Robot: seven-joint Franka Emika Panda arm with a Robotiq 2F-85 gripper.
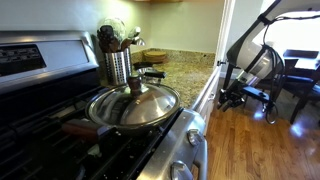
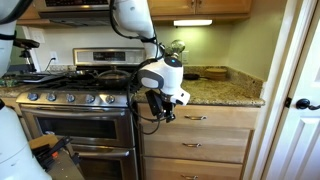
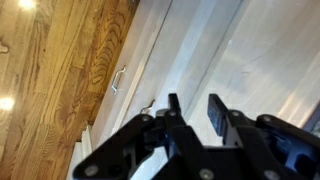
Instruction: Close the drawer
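The drawer (image 2: 205,117) is the top one under the granite counter, right of the stove, with a pale front and a small metal handle. Its front looks about flush with the cabinet, and no inside or jars show. My gripper (image 2: 160,108) hangs just in front of the drawer's left end, beside the stove. In an exterior view it (image 1: 229,97) sits off the counter's edge. In the wrist view the black fingers (image 3: 195,108) are apart with nothing between them, close over a pale cabinet front (image 3: 235,50).
A steel stove (image 2: 80,120) stands next to the drawer, with a lidded pan (image 1: 133,105) on it. A utensil holder (image 1: 118,62) stands on the granite counter (image 1: 180,72). Lower drawer handles (image 3: 118,78) and wood floor (image 3: 50,80) lie below. A white door (image 2: 300,90) stands nearby.
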